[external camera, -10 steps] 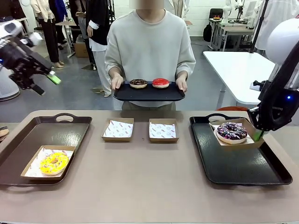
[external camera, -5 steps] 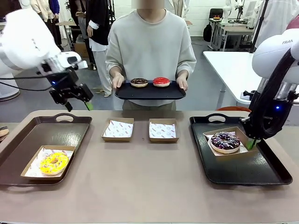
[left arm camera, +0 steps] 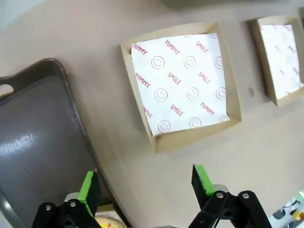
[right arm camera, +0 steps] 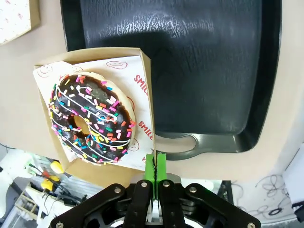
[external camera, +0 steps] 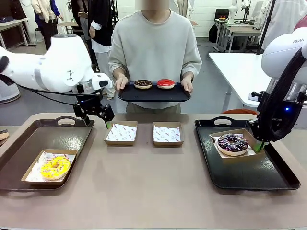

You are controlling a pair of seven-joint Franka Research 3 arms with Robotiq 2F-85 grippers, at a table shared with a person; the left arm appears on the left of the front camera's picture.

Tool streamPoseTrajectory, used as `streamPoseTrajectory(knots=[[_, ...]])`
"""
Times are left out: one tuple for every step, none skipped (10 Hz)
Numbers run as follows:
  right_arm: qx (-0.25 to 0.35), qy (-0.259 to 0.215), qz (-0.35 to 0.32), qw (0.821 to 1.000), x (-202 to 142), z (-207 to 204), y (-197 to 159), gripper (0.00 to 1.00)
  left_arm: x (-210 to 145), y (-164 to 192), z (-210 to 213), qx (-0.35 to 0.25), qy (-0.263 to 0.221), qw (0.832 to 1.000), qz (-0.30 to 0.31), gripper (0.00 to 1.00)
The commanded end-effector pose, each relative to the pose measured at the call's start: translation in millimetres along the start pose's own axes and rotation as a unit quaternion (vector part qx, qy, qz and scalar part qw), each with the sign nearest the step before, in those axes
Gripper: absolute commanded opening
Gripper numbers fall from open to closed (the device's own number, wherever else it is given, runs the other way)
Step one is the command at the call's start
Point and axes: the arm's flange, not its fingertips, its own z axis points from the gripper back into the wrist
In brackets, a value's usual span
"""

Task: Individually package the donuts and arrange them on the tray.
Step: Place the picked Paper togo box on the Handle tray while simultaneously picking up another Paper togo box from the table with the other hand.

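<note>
Sprinkled donut sits in its cardboard box, just ahead of my right pincer, which is pinched tight on the box's wall over the right tray. Yellow donut lies boxed on the left tray, down behind my left pincer. That one gapes wide, holding nothing, with an empty box just ahead. Chocolate donut and red donut ride a person's tray, farther beyond.

My green pads are showing against a brown cardboard box lined with white paper carrying red smileys. The dark donut is wearing white drizzle and rainbow sprinkles; the yellow donut, brown donut and red donut are gleaming.
</note>
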Motion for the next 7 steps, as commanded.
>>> streamPoseTrajectory(knots=[[0.001,0.002,-0.001,1.0,-1.6,2.7,-0.7,0.01,23.2,-12.0,-15.6,0.013,0.002,1.0,0.016,1.0],[0.001,0.002,-0.001,1.0,-1.6,2.7,-0.7,0.01,29.4,-16.4,-25.5,0.008,0.009,1.0,0.022,1.0],[0.001,0.002,-0.001,1.0,-1.6,2.7,-0.7,0.01,34.6,-19.2,-33.4,0.006,0.007,1.0,0.024,1.0],[0.001,0.002,-0.001,1.0,-1.6,2.7,-0.7,0.01,38.6,-18.1,-39.9,0.006,0.005,1.0,0.024,1.0],[0.001,0.002,-0.001,1.0,-1.6,2.7,-0.7,0.01,37.2,-16.8,-42.8,0.005,0.005,1.0,0.026,1.0],[0.001,0.002,-0.001,1.0,-1.6,2.7,-0.7,0.01,29.1,-15.5,-38.1,-0.007,0.015,1.0,0.012,1.0],[0.001,0.002,-0.001,1.0,-1.6,2.7,-0.7,0.01,29.1,-15.5,-38.1,-0.007,0.015,1.0,0.012,1.0]])
